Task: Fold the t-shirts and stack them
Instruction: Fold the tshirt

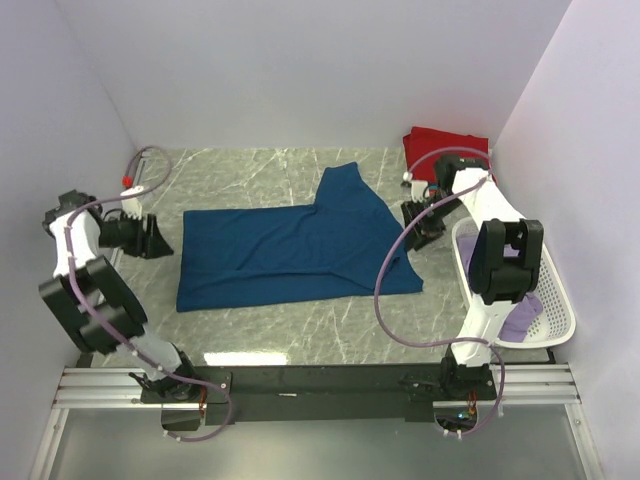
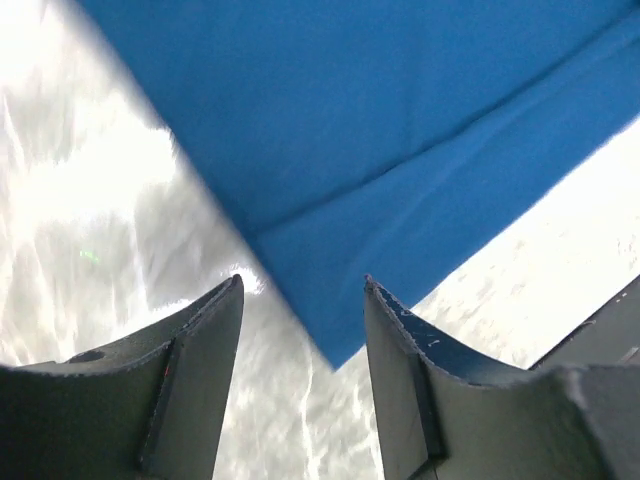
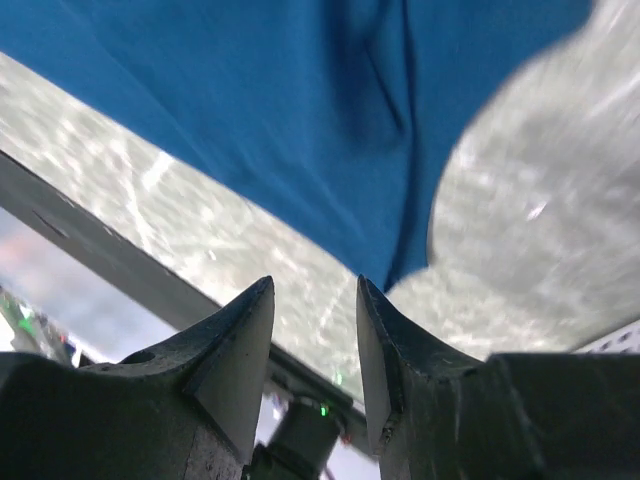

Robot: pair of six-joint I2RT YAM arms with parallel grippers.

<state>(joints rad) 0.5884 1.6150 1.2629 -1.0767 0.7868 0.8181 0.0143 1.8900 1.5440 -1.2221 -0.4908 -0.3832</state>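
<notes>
Starting at the left gripper (image 2: 302, 290): its two fingers (image 2: 205, 345) are standing apart and gripping nothing. A corner of the blue t-shirt (image 2: 400, 130) is pointing straight into the gap, lying just beyond the tips. At the right gripper (image 3: 315, 285), the fingers (image 3: 235, 345) are also parted, with a narrower gap that's just as empty. A pointed edge of the same shirt is dipping toward them. As far as I can tell, neither gripper is touching cloth.

Stepping back, the shirt is lying spread across the middle of the marble table (image 1: 300, 335). One sleeve is poking toward the back wall, and there's a gripper at each end. A folded red t-shirt (image 1: 445, 148) is sitting in the back right corner, just behind the right gripper. A white basket (image 1: 565, 310) with a purple garment (image 1: 520, 318) in it is sitting right beside that arm.

Here's what I'm worrying about. Those corners are thin targets, so a bite that's too shallow is going to pinch only the tip, and the cloth could slide out mid-fold. Closing too high means snapping shut on air. If one side catches and the other doesn't, the shirt is going to drag and bunch instead of folding square. That loose sleeve could flop out and spoil the edge. And a wide swing of the right arm is risking a knock to the red shirt or the basket.
</notes>
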